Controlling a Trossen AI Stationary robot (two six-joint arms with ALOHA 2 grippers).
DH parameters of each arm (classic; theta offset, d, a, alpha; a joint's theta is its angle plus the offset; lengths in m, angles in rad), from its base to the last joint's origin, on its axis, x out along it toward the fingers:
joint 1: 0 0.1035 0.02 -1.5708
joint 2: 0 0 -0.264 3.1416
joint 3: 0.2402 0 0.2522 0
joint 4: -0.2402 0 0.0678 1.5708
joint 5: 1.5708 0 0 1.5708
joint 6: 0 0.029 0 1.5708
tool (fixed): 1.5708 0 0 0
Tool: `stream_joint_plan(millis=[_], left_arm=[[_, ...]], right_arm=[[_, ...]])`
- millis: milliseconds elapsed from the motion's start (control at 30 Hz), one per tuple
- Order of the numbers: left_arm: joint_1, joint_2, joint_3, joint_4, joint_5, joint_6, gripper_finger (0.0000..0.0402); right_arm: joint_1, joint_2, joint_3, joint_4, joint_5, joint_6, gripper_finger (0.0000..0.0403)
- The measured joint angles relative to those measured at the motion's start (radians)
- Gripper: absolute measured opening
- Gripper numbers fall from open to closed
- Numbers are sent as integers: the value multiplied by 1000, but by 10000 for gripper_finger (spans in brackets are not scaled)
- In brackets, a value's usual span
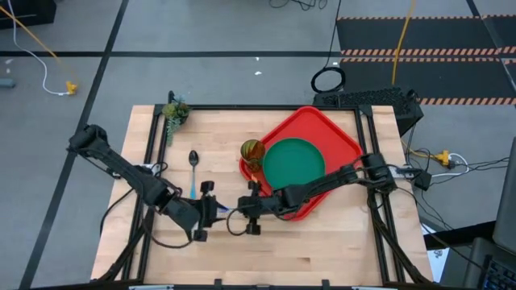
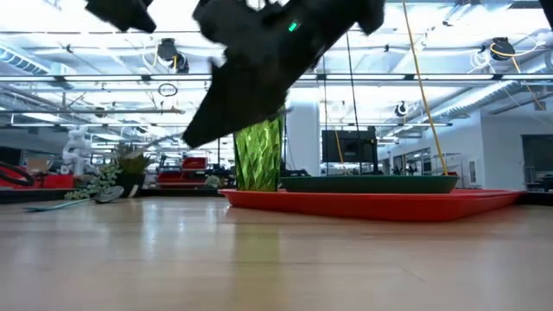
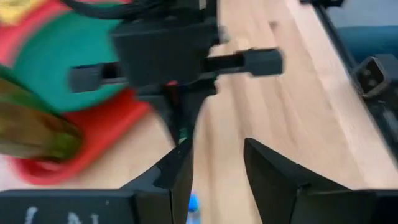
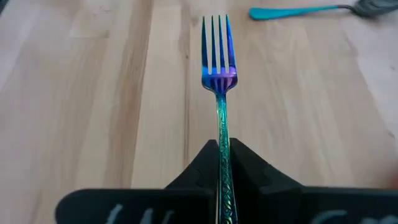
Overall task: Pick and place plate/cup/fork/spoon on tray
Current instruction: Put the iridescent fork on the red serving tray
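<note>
Fork [image 4: 218, 68] clamped in the right gripper [image 1: 251, 211], off the table.
Left gripper [image 1: 205, 216], fingers spread and empty, sits just beside it near the table's middle. Plate [image 1: 293, 161] and cup [image 1: 252, 151] already sit on the tray [image 1: 343, 133]; spoon [image 1: 193, 165] lies nearer the table's left edge. Next, I judge: carry the fork onto the tray.

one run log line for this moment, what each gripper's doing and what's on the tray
right gripper: shut on fork, above table | left gripper: open, facing it | tray: plate, cup | spoon: on table
</note>
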Motion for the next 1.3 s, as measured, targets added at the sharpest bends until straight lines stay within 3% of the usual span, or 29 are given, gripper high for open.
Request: stream_joint_plan(millis=[167, 333, 533, 800, 900, 1100, 1300], left_arm=[[11, -75, 20, 7, -111, 94, 136], [52, -143, 42, 12, -142, 145, 136], [127, -224, 52, 34, -168, 101, 136], [222, -245, 52, 34, -168, 82, 136], [256, -229, 52, 30, -168, 45, 136], [291, -211, 16, 52, -166, 11, 136], [335, -207, -3, 57, -186, 24, 136]], right_arm=[[2, -173, -100, -96, 7, 48, 6], [7, -399, -279, -100, 104, 113, 6], [8, -656, -482, -101, 260, 191, 6], [11, -901, -630, -111, 291, 163, 6], [5, -995, -688, -115, 351, 149, 6], [-38, -1142, -782, -120, 444, 137, 6], [-149, -1170, -807, -226, 445, 131, 7]])
